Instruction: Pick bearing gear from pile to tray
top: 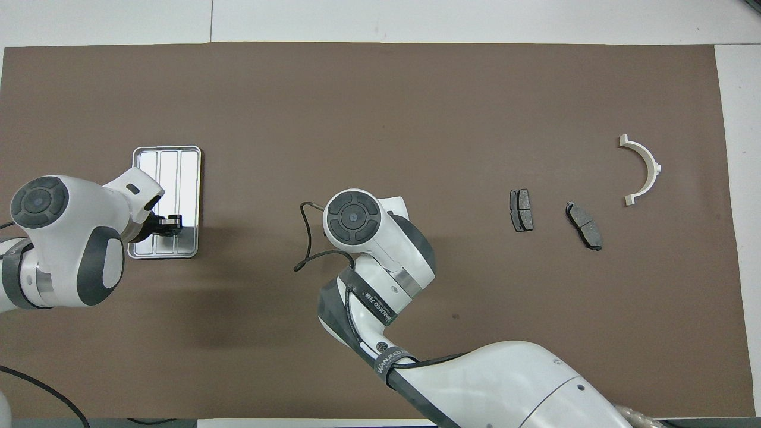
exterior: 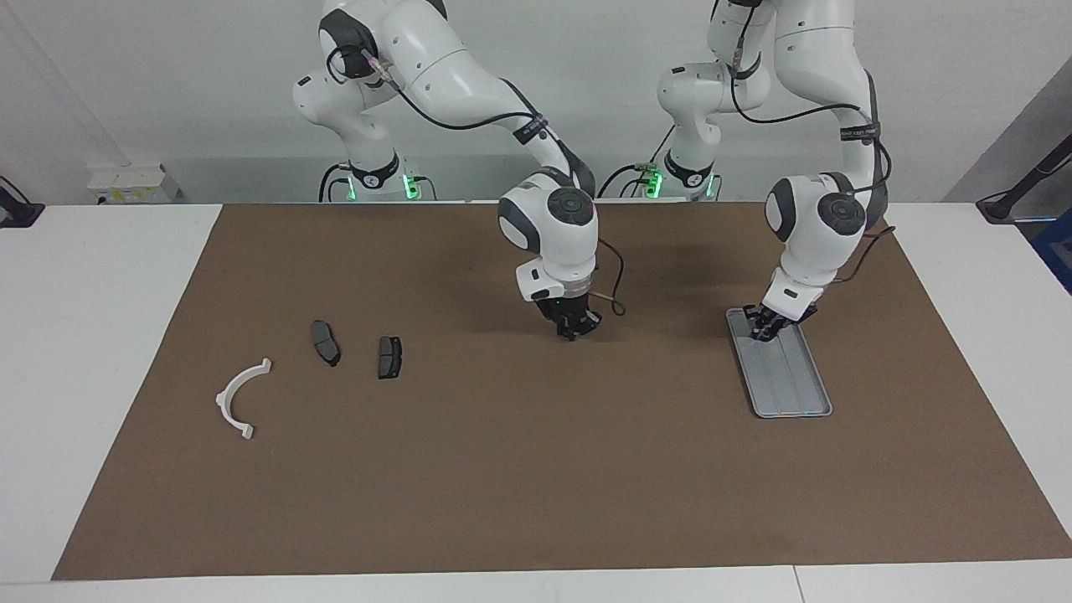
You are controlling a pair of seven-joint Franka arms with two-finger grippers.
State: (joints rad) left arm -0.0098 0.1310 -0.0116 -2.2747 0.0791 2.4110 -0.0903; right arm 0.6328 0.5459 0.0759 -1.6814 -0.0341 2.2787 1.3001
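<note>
The pile lies toward the right arm's end of the mat: a white half-ring bracket [exterior: 239, 398] [top: 645, 169] and two dark grey brake pads [exterior: 326, 342] [exterior: 389, 357], which also show in the overhead view [top: 521, 210] [top: 584, 217]. I make out no bearing gear or black rings. The silver-grey ridged tray [exterior: 796, 385] [top: 169, 163] lies toward the left arm's end. My left gripper [exterior: 766, 327] [top: 171, 222] is low over the tray's end nearer to the robots. My right gripper [exterior: 573, 329] hangs low over the bare middle of the mat; the overhead view hides it under its wrist.
A brown mat [exterior: 536, 486] covers the white table. A loose black cable [top: 306, 238] loops off the right arm's wrist. A tiny dark speck [top: 455, 315] lies on the mat beside the right arm.
</note>
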